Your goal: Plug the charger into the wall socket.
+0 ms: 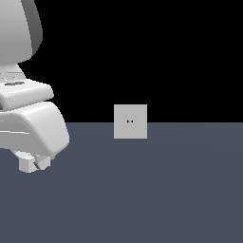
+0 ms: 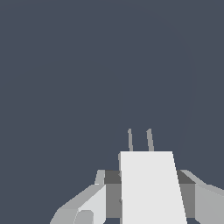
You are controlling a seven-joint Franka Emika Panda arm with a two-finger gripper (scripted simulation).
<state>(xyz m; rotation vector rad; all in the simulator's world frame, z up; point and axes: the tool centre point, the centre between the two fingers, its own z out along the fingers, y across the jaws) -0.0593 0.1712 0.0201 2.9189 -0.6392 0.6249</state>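
We are finding the claw (image 2: 146, 194) closed on the charger (image 2: 151, 188), fingers (image 2: 94, 203) flanking its body, prongs (image 2: 140, 140) projecting clear. We are judging it light, rigid and smooth-sided: the mid-body grip suits. The wall socket (image 1: 130, 121) is standing upright on the table (image 1: 142, 190), well apart.

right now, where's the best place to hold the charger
By the two long flanks of its off-white body, as the gripper seems to hold the charger now. Coming from behind the prongless end leaves the two prongs free. The wall socket stands apart.
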